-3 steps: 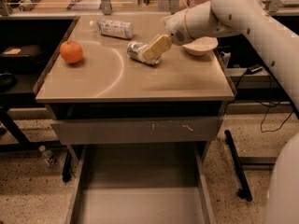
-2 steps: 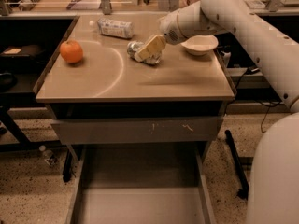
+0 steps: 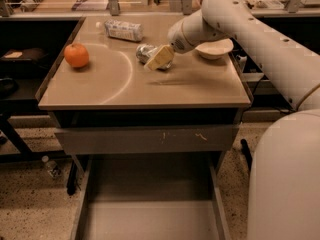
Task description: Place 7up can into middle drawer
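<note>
The 7up can, silvery and dented, lies on its side on the tan tabletop, right of centre toward the back. My gripper reaches in from the right on the white arm and sits right against the can's right side, partly covering it. The middle drawer is pulled out below the table, toward the camera, showing a plain grey-beige floor and thin side walls, with nothing in it.
An orange sits at the table's left. A white-labelled clear bottle lies at the back. A white bowl stands at the right, behind my arm. A beige front panel with scratch marks is shut above the open drawer.
My arm has swung left and the gripper has closed in on the can's right side. The can, the orange, the bottle and the bowl have not moved.
</note>
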Action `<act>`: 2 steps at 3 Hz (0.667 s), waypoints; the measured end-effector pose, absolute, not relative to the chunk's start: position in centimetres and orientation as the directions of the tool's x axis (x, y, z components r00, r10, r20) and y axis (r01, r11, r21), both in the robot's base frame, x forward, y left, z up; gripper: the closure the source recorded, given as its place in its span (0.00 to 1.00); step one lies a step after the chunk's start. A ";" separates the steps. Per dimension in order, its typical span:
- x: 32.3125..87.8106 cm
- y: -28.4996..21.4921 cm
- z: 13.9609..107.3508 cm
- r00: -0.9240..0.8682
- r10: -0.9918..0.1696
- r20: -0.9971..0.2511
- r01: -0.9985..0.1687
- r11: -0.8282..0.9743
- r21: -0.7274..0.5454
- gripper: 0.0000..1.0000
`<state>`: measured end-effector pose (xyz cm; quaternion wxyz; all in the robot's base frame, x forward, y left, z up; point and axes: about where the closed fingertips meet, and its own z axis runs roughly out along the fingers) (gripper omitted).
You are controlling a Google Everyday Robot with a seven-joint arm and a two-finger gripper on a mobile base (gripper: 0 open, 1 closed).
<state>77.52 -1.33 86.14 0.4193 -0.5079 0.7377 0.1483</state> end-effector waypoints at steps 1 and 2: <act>77.6 -0.9 84.4 -0.159 -0.645 -0.747 -0.881 0.434 -0.187 0.00; 77.6 -0.8 84.4 -0.159 -0.645 -0.747 -0.881 0.434 -0.187 0.18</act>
